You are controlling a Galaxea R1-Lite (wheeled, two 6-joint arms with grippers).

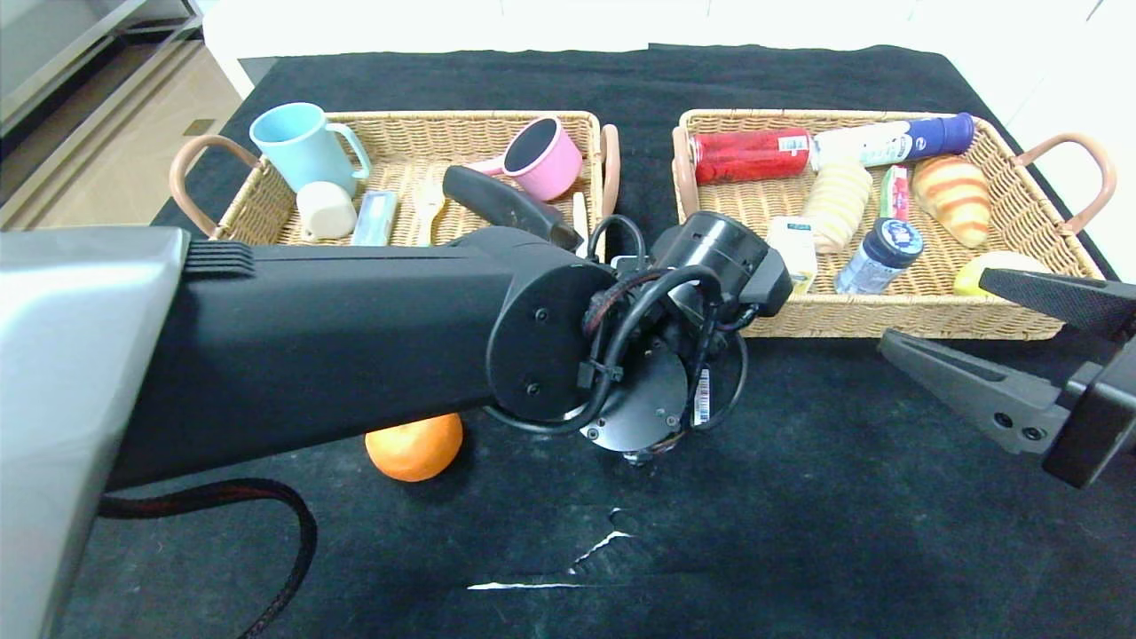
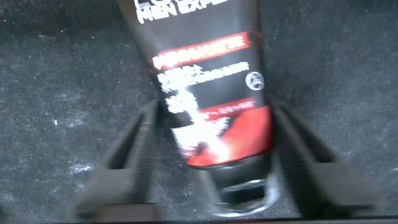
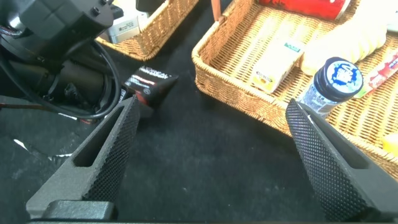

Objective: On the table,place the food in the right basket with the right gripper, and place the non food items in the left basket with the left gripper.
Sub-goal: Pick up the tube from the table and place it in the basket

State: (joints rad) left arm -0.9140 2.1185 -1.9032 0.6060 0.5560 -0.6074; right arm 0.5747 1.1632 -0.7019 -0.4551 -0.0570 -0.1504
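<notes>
The black tube with red band (image 2: 211, 81) lies on the black-clothed table (image 1: 799, 497), between the fingers of my left gripper (image 2: 213, 102). The jaws are open and straddle it closely. In the head view the left wrist (image 1: 639, 355) hides both; the tube shows in the right wrist view (image 3: 149, 84). The orange (image 1: 414, 446) sits on the cloth beside the left arm. My right gripper (image 1: 936, 311) is open and empty before the right basket (image 1: 1047, 231), which holds the juice carton (image 1: 792, 248) and the packet (image 1: 895, 191). The black case (image 1: 501, 204) lies in the left basket (image 1: 257, 195).
The left basket also holds a blue mug (image 1: 302, 142) and a pink cup (image 1: 541, 155). The right basket also holds a red can (image 1: 750, 155), a bread roll (image 1: 954, 200) and a small bottle (image 1: 879, 257). A white tear (image 1: 603, 541) marks the cloth near the front.
</notes>
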